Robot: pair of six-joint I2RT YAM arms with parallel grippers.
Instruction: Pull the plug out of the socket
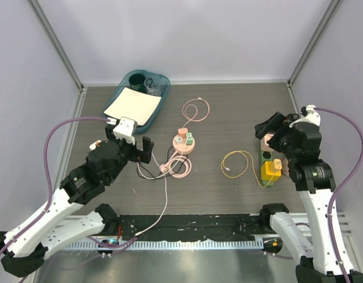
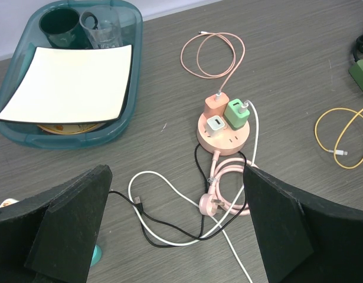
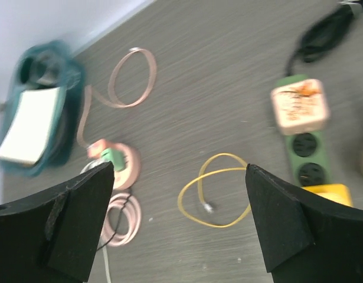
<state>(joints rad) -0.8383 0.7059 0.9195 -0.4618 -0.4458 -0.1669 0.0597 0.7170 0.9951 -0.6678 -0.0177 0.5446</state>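
Blurring pink socket [image 3: 128, 166], right-wrist view

We see a teal tray [image 2: 75, 140] at the far left of the grey surface [image 2: 287, 71]. It holds a white square plate [image 2: 69, 82], with a dark mug [image 2: 60, 26] and a clear glass [image 2: 101, 29] at its far end. A yellow cable [image 3: 220, 156] lies looped toward the right.

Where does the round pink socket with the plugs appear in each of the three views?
Top external: the round pink socket sits near the picture's centre.
Left wrist: upper middle of the picture.
Right wrist: lower left, blurred.
Shared landmark: the teal tray, left of the socket in all views.
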